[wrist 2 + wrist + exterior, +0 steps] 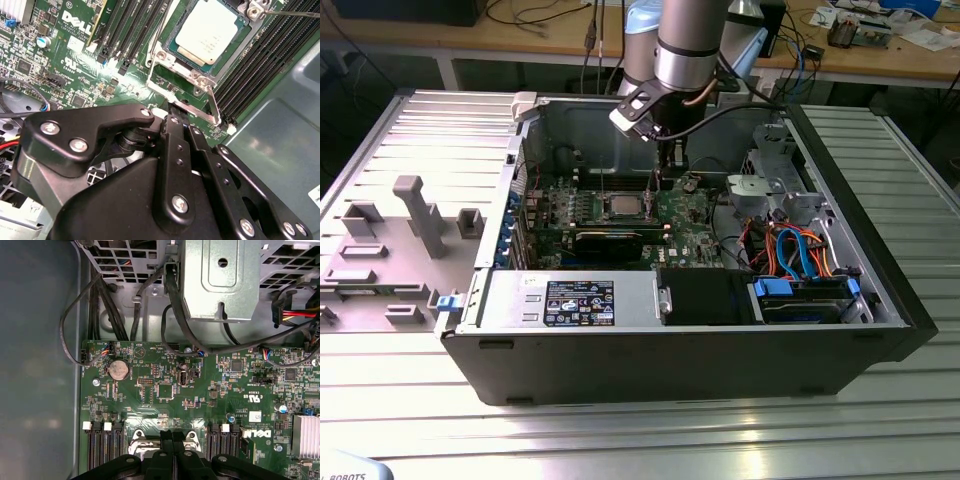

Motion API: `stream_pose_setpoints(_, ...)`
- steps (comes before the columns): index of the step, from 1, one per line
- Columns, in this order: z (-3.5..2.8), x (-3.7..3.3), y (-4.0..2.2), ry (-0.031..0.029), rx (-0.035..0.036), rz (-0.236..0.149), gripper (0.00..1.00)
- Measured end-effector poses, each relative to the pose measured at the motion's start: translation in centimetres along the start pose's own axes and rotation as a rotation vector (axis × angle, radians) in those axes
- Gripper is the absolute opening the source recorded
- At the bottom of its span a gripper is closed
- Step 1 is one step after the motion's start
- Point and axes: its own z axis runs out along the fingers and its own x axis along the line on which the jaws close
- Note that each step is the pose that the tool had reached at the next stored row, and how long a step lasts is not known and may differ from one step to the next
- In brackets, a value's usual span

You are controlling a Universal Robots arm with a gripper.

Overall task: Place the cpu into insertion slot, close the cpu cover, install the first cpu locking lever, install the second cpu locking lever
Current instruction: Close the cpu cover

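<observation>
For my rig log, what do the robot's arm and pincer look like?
The silver-grey cylindrical arm has pale blue joint caps, a black cable looped beside it, and a white bracket at the wrist. The matte black pincer has jointed link bars fastened with silver screws.

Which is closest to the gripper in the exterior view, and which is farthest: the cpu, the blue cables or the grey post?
1. cpu, right beside the gripper.
2. blue cables, inside the case, toward the exterior view's right.
3. grey post, outside the case, on the exterior view's left.
</observation>
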Motion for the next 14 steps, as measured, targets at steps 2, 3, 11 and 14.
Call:
stream_pose_setpoints(2, 0.00, 0.00, -0.07, 0.0000, 0.0000, 0.000, 0.11)
stream_pose_setpoints(3, 0.00, 0.00, -0.11, 0.0000, 0.0000, 0.000, 0.11)
stream_pose_setpoints(11, 0.00, 0.02, -0.45, 0.0000, 0.0000, 0.000, 0.11)
stream_pose_setpoints(14, 0.00, 0.02, -0.62, -0.0001, 0.0000, 0.000, 0.11)
